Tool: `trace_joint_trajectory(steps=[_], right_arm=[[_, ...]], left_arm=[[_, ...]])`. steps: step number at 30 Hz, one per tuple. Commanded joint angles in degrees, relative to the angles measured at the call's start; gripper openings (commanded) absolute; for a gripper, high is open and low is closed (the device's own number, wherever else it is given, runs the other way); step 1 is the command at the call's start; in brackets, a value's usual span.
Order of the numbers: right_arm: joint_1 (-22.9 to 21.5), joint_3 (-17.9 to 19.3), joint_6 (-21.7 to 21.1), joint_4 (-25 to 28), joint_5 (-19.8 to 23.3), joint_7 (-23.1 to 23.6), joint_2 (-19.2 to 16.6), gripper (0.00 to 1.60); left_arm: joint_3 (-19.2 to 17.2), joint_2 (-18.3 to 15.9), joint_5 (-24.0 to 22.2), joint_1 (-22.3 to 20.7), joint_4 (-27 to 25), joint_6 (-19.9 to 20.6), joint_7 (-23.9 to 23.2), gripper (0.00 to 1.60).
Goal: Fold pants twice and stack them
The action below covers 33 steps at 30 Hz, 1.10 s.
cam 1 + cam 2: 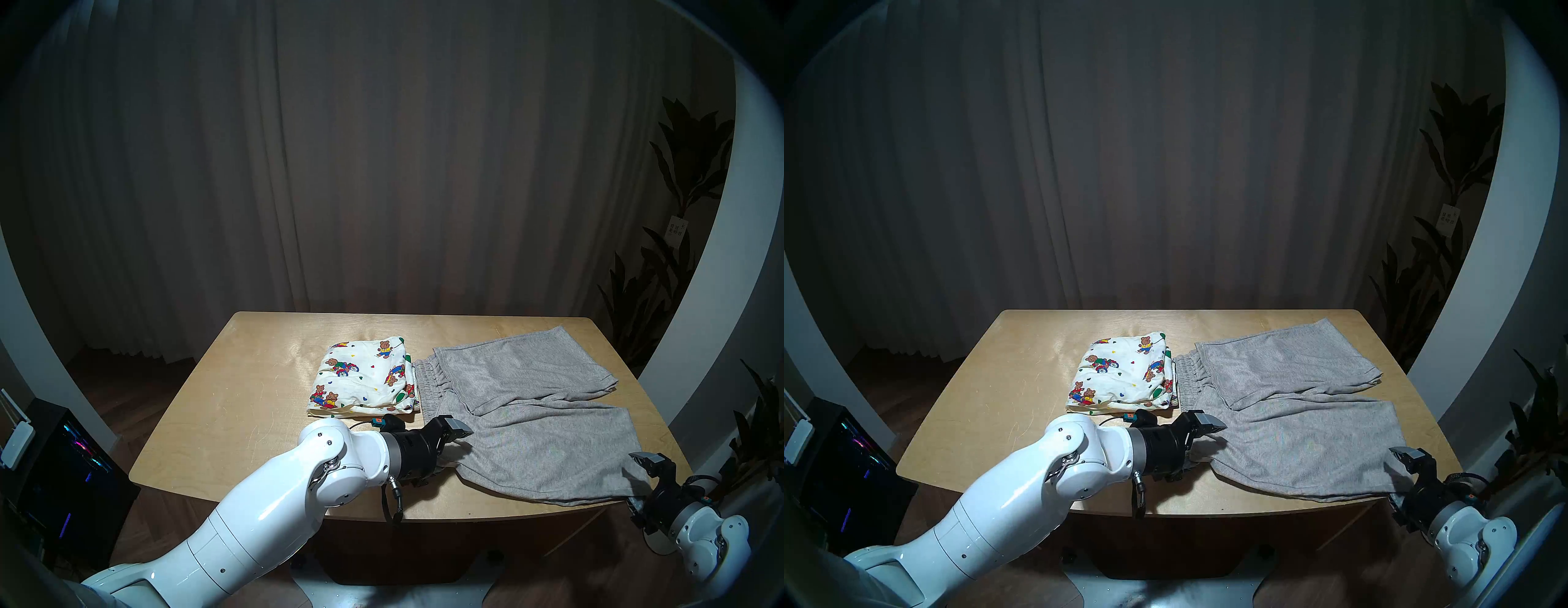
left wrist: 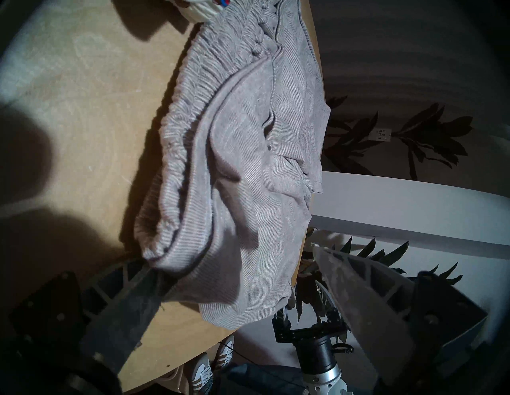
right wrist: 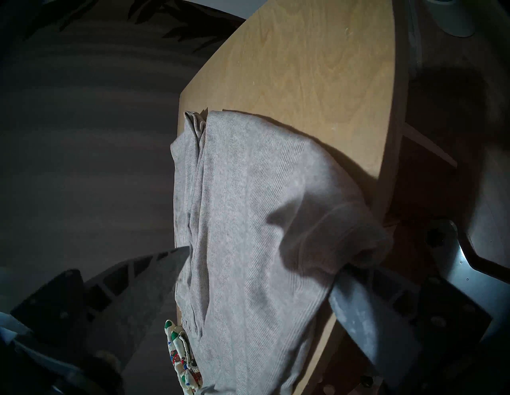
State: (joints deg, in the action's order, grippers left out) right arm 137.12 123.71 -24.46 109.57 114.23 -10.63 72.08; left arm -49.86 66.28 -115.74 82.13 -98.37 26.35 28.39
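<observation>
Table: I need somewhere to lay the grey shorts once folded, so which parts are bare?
The table is bare left of the bear shorts out to its left edge, and in a strip along the back. The right half is crowded by the spread grey shorts, with both grippers at their near edge.

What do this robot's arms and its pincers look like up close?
Glossy white rounded shells with small dark screws. A silver ring joins each wrist to a black cylinder. The left gripper and right gripper have black ribbed fingers with grey pads. Thin black cables loop at both wrists.
</observation>
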Motion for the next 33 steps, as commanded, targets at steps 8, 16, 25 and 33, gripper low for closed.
trace_joint_trajectory(steps=[8,16,25,33], right_arm=[[-1.5,0.1,0.2,-1.7,-1.0,1.2,-0.9,1.17],[-1.5,0.5,-0.5,-1.9,-0.6,1.4,-1.0,0.0],[-2.3,1.4,-1.4,-1.2,1.1,0.7,-1.3,0.0],[-4.2,2.3,-1.1,-0.9,4.6,-2.4,-1.7,0.0]], left_arm=[[0.5,1.8,-0.8,-3.0,-0.1,1.6,2.3,1.6],[0.4,2.3,-0.9,-3.0,-0.2,1.6,3.4,0.81],[0.5,3.1,-0.6,-3.6,0.0,1.4,4.0,0.0],[-0.3,4.3,-3.0,-4.3,0.4,-0.1,8.4,0.0]])
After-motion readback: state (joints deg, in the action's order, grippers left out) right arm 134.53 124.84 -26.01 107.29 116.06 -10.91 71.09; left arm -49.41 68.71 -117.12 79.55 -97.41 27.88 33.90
